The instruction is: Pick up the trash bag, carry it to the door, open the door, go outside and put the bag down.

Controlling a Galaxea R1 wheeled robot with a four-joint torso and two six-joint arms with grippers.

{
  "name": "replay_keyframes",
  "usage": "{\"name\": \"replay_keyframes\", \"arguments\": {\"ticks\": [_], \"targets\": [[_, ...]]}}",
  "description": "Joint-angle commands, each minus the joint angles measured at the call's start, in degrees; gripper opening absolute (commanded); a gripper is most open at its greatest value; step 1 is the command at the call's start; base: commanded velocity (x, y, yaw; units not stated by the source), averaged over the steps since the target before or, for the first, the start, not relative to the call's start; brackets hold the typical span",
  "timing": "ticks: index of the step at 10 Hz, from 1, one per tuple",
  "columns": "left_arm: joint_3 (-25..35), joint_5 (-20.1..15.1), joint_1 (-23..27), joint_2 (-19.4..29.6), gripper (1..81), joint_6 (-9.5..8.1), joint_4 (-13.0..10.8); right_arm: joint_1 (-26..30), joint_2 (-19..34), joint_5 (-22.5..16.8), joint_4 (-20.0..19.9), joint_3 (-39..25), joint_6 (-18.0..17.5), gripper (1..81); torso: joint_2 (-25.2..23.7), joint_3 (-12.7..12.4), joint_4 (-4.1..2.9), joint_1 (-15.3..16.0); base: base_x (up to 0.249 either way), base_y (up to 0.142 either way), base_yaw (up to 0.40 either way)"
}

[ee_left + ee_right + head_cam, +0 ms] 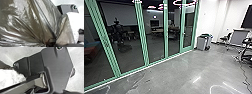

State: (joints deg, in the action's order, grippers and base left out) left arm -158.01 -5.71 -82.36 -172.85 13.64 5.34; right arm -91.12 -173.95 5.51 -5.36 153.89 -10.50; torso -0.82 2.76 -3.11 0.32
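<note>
Left wrist view: the fingers of the left gripper [50, 41] seem pressed together on the gathered neck of a shiny, brownish-grey plastic trash bag [28, 23], whose creases all draw in to that pinch. Gripping the bunched plastic probably gives a firm hold and lets the load hang freely; the loose body bulges out right beside the fingers. A white, crumpled, filmy material [74, 28] lies against the bag. Whether the right gripper is open or closed, I cannot tell. Farther out, a green-framed glass wall [142, 32] runs from near left to far right over a smooth grey floor [179, 72], and grey bins [201, 43] stand near its far end.
</note>
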Motion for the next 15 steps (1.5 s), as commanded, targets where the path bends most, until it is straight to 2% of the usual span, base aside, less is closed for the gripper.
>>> {"name": "replay_keyframes", "arguments": {"ticks": [1,15], "targets": [[-0.10,-3.35,3.12,0.13,1.0,0.42,-0.07,1.95,-0.11,-3.31,-0.44,-0.18,0.21,81.1,0.00,0.00,0.00,0.00,0.125,-0.061,0.000],[-0.10,-3.44,3.30,0.22,1.0,0.42,-0.07,2.30,-0.11,-3.31,-0.35,-0.18,0.21,81.1,0.02,0.00,0.00,0.02,0.132,-0.065,0.000]]}}
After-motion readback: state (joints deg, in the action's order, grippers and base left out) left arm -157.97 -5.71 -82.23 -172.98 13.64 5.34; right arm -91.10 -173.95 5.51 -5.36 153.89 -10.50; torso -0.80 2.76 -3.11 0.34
